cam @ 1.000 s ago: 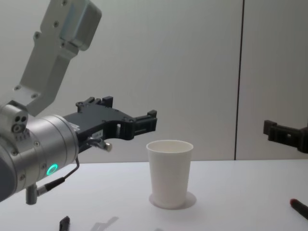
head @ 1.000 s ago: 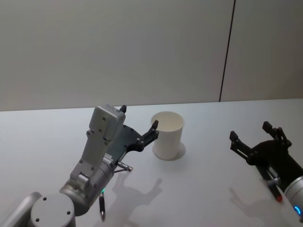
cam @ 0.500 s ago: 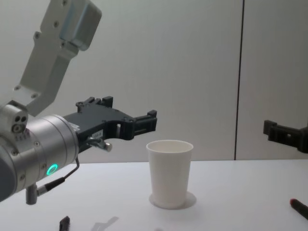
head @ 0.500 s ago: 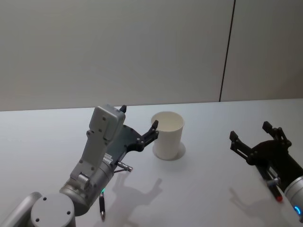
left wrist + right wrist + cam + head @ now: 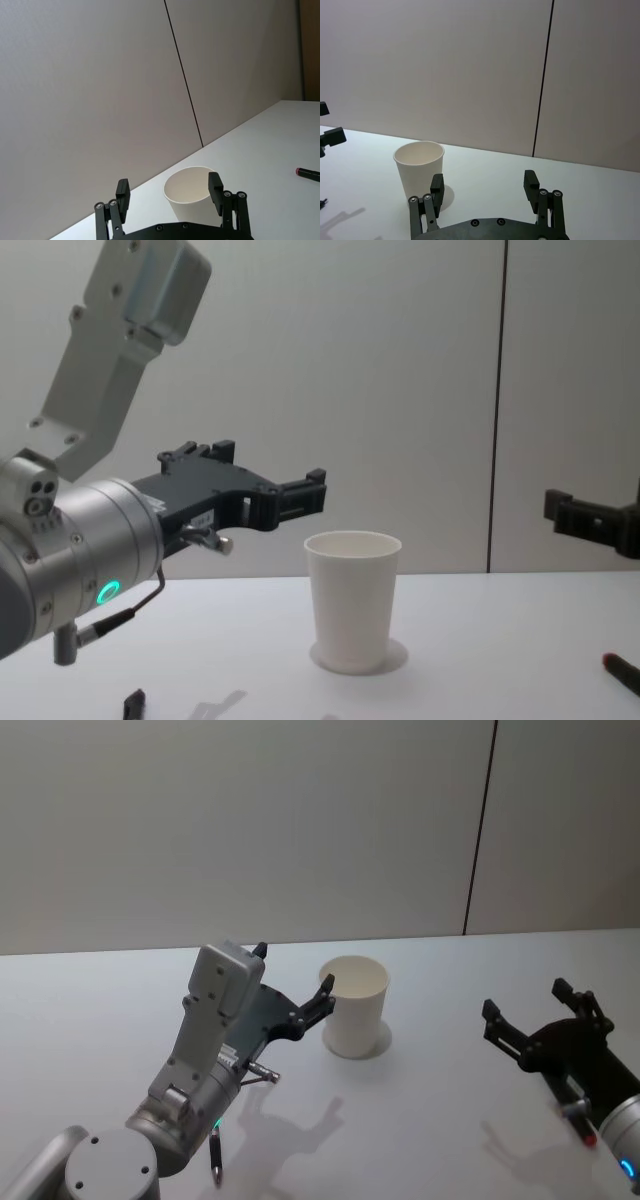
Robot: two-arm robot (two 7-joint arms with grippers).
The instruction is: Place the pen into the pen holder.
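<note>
Your left gripper (image 5: 293,970) hovers, fingers apart, just left of the cup (image 5: 355,1005), which stands upright toward the table's (image 5: 100,1010) far edge. Your right gripper (image 5: 525,1000) hangs spread, well right. A dark pen (image 5: 215,1157) and a red-tipped pen (image 5: 622,672) lie near the front edge.

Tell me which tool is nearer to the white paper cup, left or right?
Left. The left tool hangs open just beside the paper cup, on its left, near the rim. The right tool hangs open far off to the cup's right.
</note>
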